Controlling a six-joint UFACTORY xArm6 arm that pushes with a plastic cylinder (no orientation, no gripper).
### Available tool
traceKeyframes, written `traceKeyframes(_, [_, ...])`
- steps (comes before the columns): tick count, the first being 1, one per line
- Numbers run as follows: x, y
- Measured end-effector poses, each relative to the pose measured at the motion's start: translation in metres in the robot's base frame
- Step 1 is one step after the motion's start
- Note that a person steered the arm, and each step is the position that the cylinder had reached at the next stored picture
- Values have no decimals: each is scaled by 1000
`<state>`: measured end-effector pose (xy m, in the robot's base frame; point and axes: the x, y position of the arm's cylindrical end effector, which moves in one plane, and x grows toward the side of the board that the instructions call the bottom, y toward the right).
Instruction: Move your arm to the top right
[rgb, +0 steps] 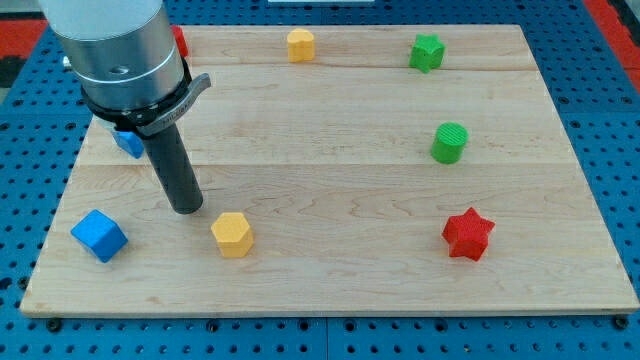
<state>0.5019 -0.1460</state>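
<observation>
My tip (186, 208) stood on the surface (330, 130) in its left half, low down, just beside and to the left of the yellow hexagonal block (232, 235) but apart from it. The tool was a plain dark rod with nothing to spread or pinch — it held nothing and touched no block that I could see. The task's goal, the top right corner, lay well apart from the tip, diagonally across the board; the green star block (427, 52) sat nearest that corner.

The blocks were scattered loosely, none touching another, which I judged left an open lane through the middle for a diagonal run. The blue cube (99, 236) lay near the bottom left edge, the red star block (468, 234) at lower right, the green cylinder (449, 142) above it, and another yellow block (300, 45) at the top edge. A second blue block (128, 142) and a red block (180, 42) were partly hidden behind the arm's grey metal housing (shapes unclear).

The surface was pale, smooth wood with visible grain and plank seams — the blocks looked matte and hard-edged.
</observation>
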Motion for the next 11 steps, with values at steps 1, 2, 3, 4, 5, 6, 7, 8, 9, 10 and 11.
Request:
traceKeyframes(1, [0, 0])
traceKeyframes(2, [0, 1])
traceKeyframes(3, [-2, -5])
traceKeyframes(4, [-23, -9])
traceKeyframes(5, [-24, -9])
traceKeyframes(6, [-24, -9])
traceKeyframes(7, [-24, -13])
traceKeyframes(8, [-24, -12])
traceKeyframes(9, [-23, -30])
traceKeyframes(10, [-19, -46])
traceKeyframes(11, [-19, -46])
